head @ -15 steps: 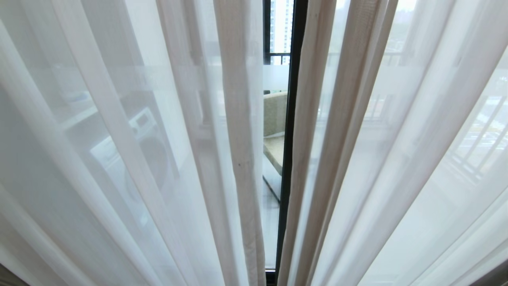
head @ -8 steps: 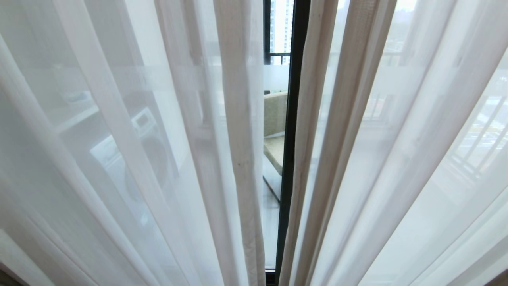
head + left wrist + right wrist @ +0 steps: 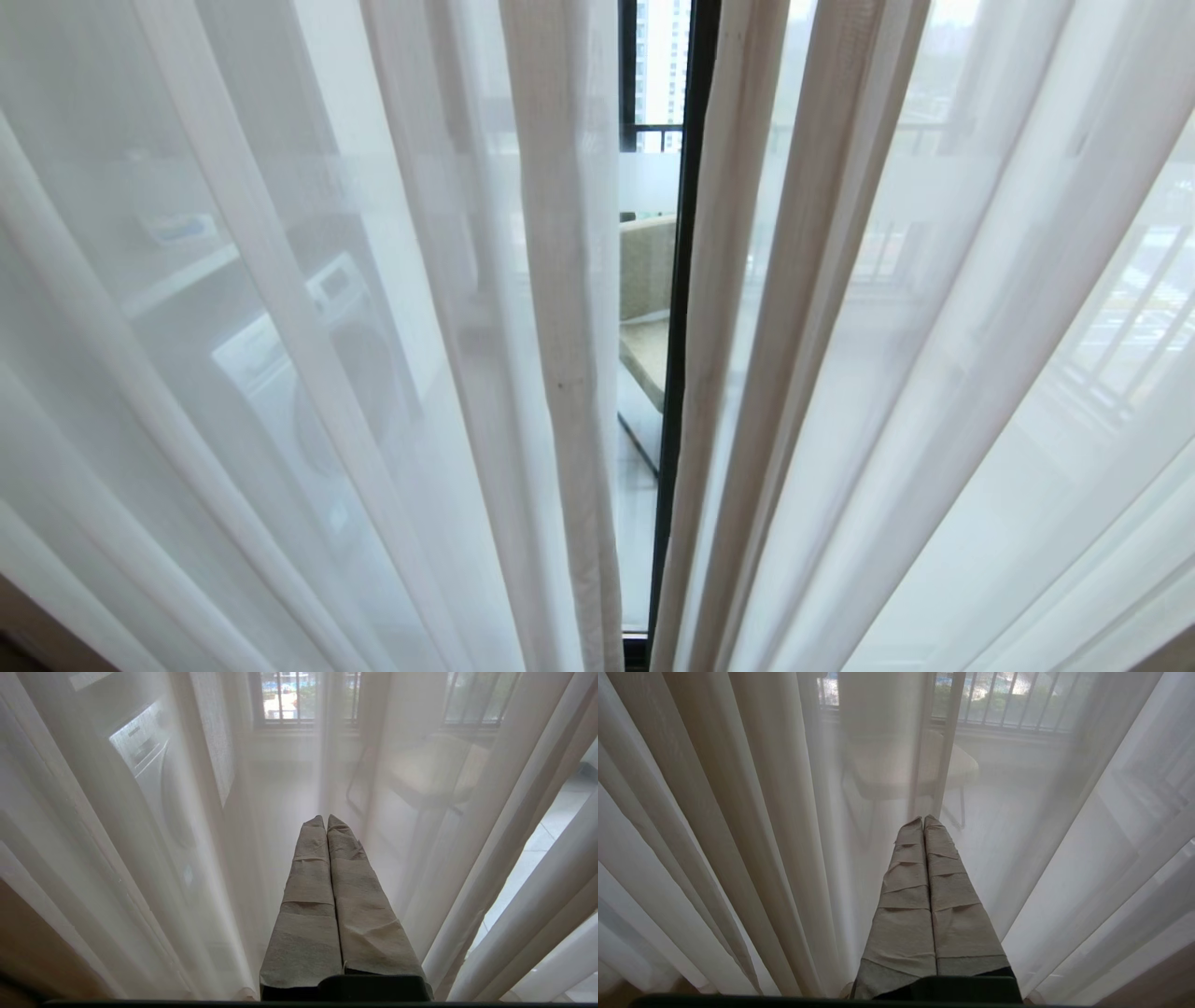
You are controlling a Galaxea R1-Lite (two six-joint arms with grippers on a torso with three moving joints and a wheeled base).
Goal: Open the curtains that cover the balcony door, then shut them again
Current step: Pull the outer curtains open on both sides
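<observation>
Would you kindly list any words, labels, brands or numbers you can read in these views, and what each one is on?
None can be read.
The washing machine behind the sheer curtains has panel markings, blurred beyond reading.
The balcony door frame and taped left gripper and right gripper show no text.

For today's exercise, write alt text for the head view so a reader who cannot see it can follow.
White sheers hang in folds across the whole view, parted by a narrow central gap showing the balcony door frame, a chair and distant buildings. A washing machine shows faintly through the left panel; no gripper appears.
</observation>
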